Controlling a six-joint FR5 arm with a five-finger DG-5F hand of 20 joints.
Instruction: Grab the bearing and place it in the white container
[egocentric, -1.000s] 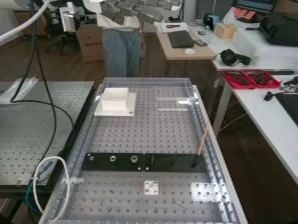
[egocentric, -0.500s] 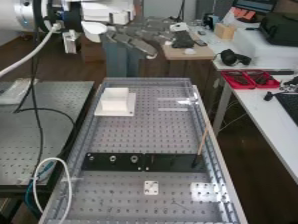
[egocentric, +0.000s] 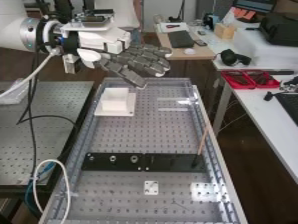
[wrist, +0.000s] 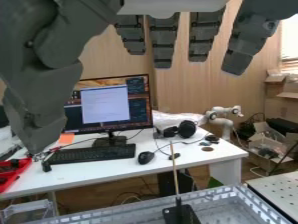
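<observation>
The hand is above the bench's far end in the high view, over and beyond the white container, its fingers straight and holding nothing. In the wrist view the hand has fingers and thumb extended and apart. The white container stands on a white base near the bench's far left corner. Small round metal pieces sit in a row on the black strip across the bench, one of them a ring-like bearing; which one the task means, I cannot tell.
A thin wooden stick rises at the right end of the black strip. A small white plate lies nearer on the perforated bench. A white cable loops at the left edge. Red trays rest on the right table.
The arm and hand have come in from the upper left and moved lower, toward the bench's far end. The bearing and container have stayed put.
</observation>
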